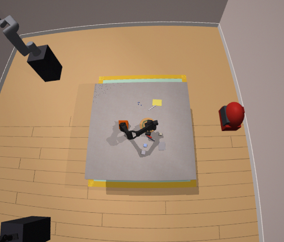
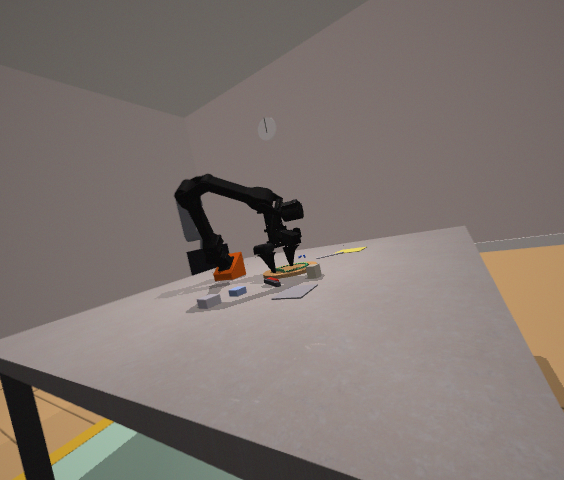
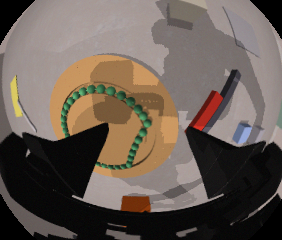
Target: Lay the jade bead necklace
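The round bead board (image 1: 143, 125) (image 2: 286, 274) (image 3: 76, 72) lies flat on the table, tan with a thin circular groove. The green jade bead necklace (image 2: 300, 266) (image 3: 100, 88) lies on it as an uneven loop. In the wrist view its upper and left beads run close along the groove. On the right the loop bends inward to a corner near the bottom, and bare groove shows outside it. My gripper (image 2: 283, 268) (image 3: 148, 128) is open and empty, low over the board. Its left finger hides the lower-left beads. Whether the beads are seated in the groove is unclear.
A red and dark stick-like tool (image 1: 150, 137) (image 3: 206, 110) lies beside the board. A beige block (image 1: 160, 134) (image 2: 313, 271), blue block (image 1: 145, 145) (image 2: 237, 291), grey block (image 1: 143, 152) and flat grey pad (image 1: 161, 145) are nearby. A yellow note (image 1: 156, 102) and pen (image 1: 151, 107) lie farther off.
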Tool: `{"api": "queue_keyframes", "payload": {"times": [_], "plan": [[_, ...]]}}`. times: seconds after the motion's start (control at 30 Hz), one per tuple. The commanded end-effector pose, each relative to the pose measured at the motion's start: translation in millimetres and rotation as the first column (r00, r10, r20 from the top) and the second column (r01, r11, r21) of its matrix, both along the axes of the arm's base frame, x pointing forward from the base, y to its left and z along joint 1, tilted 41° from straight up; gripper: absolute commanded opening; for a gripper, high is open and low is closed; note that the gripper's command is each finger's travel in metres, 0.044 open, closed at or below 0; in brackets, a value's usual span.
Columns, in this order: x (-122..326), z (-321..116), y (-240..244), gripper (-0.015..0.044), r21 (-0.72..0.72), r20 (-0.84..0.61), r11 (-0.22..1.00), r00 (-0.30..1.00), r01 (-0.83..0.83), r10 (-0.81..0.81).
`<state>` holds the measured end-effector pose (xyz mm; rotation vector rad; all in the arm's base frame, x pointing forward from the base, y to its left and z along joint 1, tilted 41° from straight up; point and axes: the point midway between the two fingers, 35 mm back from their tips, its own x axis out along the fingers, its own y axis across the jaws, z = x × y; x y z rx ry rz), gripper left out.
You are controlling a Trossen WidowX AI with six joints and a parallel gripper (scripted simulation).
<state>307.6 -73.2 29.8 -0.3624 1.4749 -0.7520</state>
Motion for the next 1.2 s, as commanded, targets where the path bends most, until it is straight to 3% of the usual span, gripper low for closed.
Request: {"api": "queue_keyframes", "payload": {"times": [0.0, 0.23, 0.47, 0.63, 1.17], "plan": [[2, 2, 1, 0.044, -0.001, 0.009, 1.0, 1.0, 0.001, -0.001], [2, 2, 1, 0.044, -0.001, 0.009, 1.0, 1.0, 0.001, -0.001], [-4, 17, 24, 0.0256, 0.013, 0.259, 0.956, 0.923, 0.293, -0.286], [-4, 19, 27, 0.0125, 0.019, 0.287, 0.945, 0.904, 0.326, -0.318], [-3, 11, 18, 0.012, 0.024, 0.297, 0.945, 0.9, 0.327, -0.319]]}}
